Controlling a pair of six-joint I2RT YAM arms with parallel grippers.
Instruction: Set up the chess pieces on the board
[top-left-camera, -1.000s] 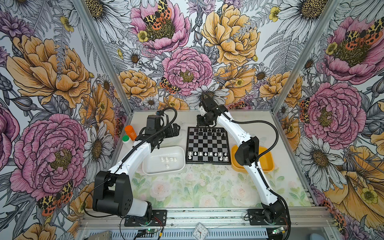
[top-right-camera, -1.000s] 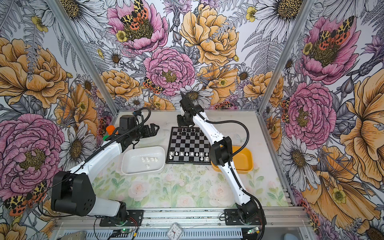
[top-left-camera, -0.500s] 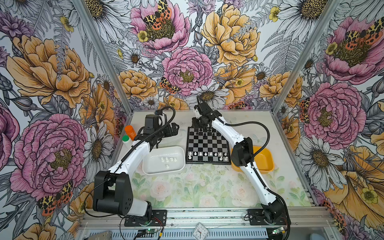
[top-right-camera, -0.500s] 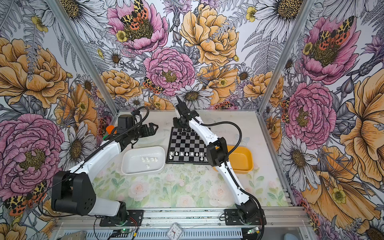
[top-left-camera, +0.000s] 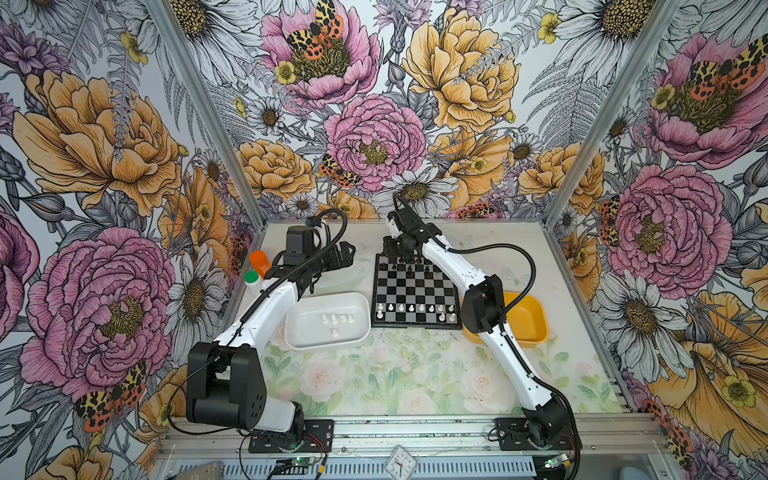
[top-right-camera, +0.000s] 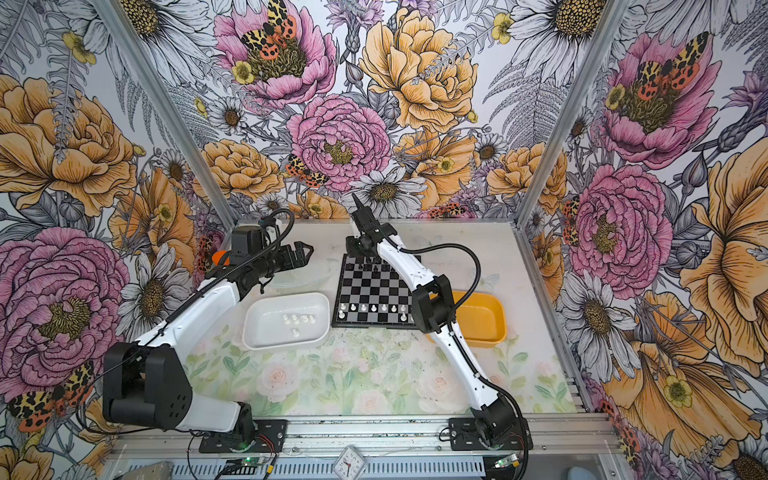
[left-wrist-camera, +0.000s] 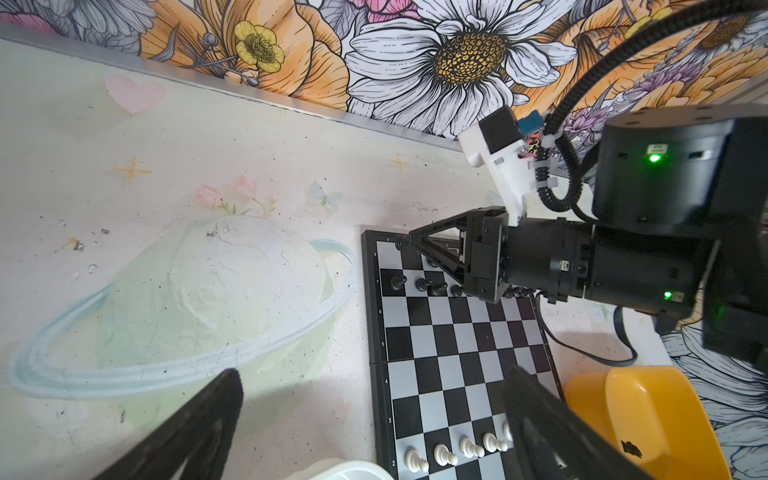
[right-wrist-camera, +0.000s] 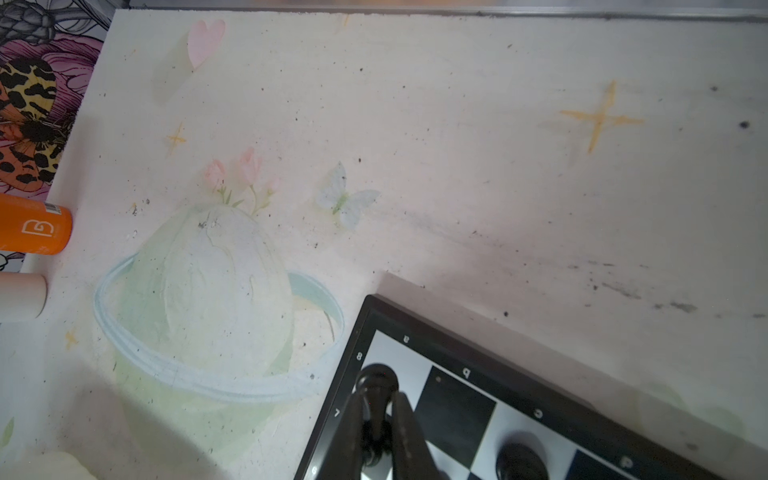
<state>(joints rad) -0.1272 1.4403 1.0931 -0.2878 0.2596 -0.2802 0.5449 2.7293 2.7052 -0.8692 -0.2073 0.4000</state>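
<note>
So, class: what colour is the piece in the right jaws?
Black chess piece; clearest in the right wrist view.

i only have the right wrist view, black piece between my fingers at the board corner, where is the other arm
Observer: The left gripper hangs open above the table, left of the small square black and silver-grey chessboard, holding nothing.
Operator: any white ones not on the board yet
Observer: Five tiny white plastic chess pieces lie in the white rectangular plastic tray, beside the board's near left corner.
Operator: is the white side started
Observer: Yes, a row of white pawns stands along the board's near side.
</note>
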